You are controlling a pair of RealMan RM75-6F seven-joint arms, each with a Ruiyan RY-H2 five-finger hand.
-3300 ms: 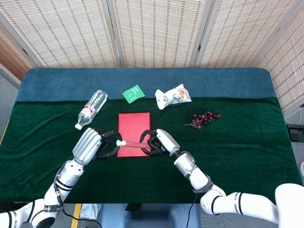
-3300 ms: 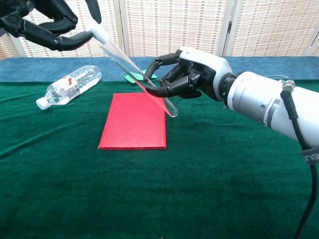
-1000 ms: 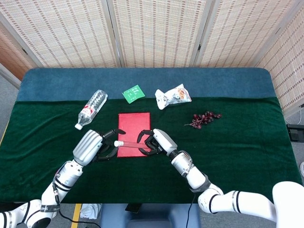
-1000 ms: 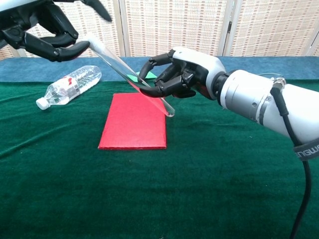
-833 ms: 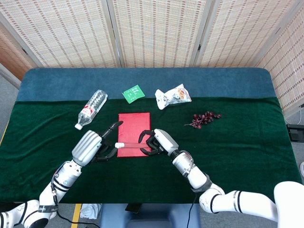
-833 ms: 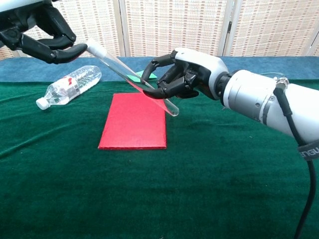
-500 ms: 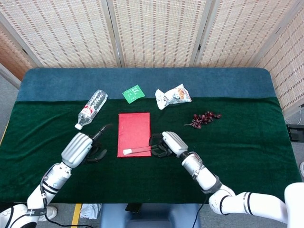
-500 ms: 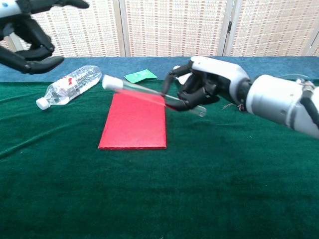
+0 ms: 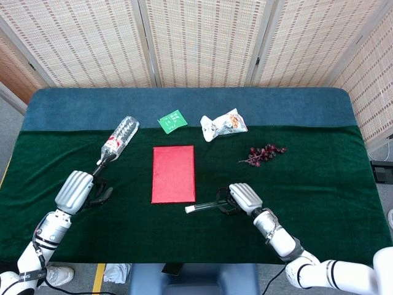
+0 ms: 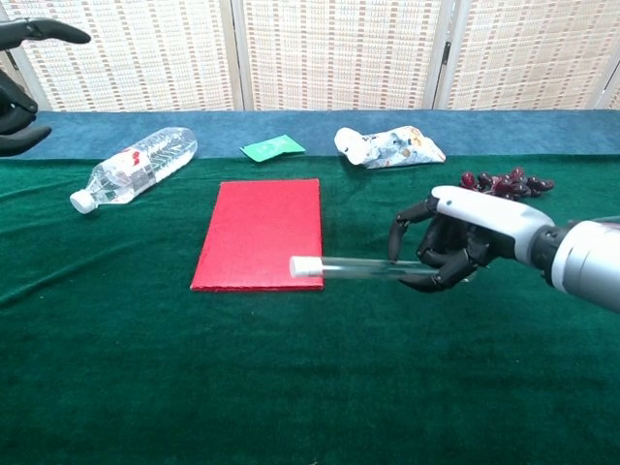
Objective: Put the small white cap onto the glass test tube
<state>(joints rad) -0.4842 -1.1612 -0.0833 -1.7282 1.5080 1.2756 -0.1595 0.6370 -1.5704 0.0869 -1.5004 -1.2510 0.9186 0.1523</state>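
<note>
The glass test tube [image 10: 363, 268] lies nearly level in the air, and the small white cap [image 10: 305, 266] sits on its left end. My right hand [image 10: 455, 248] grips the tube's right end, just right of the red mat. In the head view the tube [image 9: 206, 207] hangs below the mat's lower right corner, with the cap [image 9: 190, 209] at its left tip and my right hand [image 9: 242, 199] around the other end. My left hand [image 9: 78, 191] is far left with its fingers apart and nothing in it; the chest view shows only its fingers [image 10: 29, 34] at the top left edge.
A red mat [image 9: 173, 173] lies mid-table. A plastic water bottle [image 9: 118, 139] lies at the back left, a green card [image 9: 172, 120] and a snack packet [image 9: 223, 125] behind the mat, and dark grapes [image 9: 264, 152] at the right.
My left hand has let go of the cap end and drawn away to the left. My right hand has carried the capped tube right and toward the front edge, levelling it.
</note>
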